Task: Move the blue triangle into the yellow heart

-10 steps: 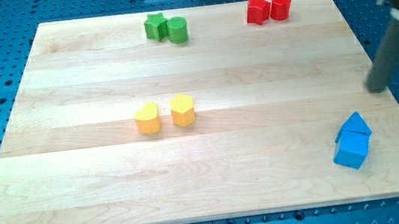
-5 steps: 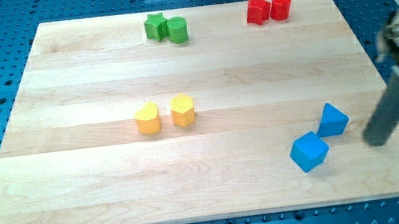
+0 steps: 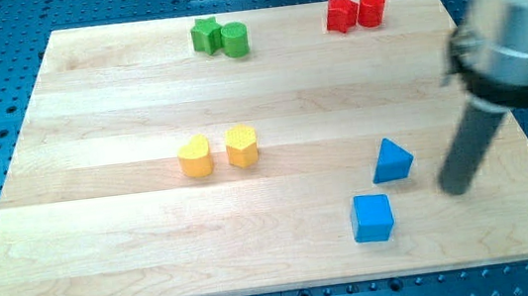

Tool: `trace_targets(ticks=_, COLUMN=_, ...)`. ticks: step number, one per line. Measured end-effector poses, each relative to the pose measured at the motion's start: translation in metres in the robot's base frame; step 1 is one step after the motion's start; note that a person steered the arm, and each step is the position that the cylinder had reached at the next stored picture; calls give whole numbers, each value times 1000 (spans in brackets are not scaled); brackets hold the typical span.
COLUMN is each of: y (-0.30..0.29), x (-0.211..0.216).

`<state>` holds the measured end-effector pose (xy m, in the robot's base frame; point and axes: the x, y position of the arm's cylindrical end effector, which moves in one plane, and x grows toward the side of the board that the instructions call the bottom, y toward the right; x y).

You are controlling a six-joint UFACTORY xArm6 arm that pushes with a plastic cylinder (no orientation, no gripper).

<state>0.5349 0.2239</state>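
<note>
Starting at the view's left, on the pale wooden board (image 3: 105,236), the small yellow heart-shaped block (image 3: 195,157) sits just beside a yellow hexagonal block (image 3: 242,145), the 2 close together but with a thin gap between them. Up near the view's top edge, a green star-shaped block (image 3: 205,35) touches a green round cylinder block (image 3: 235,40). Further right along that top edge, 2 red blocks: a red star-like block (image 3: 340,14) pressed against a red round cylinder block (image 3: 371,8). Now down to the lower right: the blue cube block (image 3: 373,217) lies flat, and just above it to the right, apart from it, stands the blue triangular block (image 3: 391,161), well apart from the yellow heart. My tip (image 3: 456,187) rests on the board just to the right of the blue triangle, a small gap between them. The dark rod holds nothing; it is bare, touching no block.
</note>
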Motion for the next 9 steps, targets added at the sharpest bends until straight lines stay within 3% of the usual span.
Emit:
trace_targets(ticks=1, y=-30, x=-18)
trace_targets(ticks=2, y=-123, x=-18)
trace_targets(ticks=3, y=-160, x=-18)
trace_targets(ticks=5, y=-196, x=-25)
trace_targets(ticks=8, y=-204, x=-55)
trace_targets(ticks=9, y=-246, x=-53)
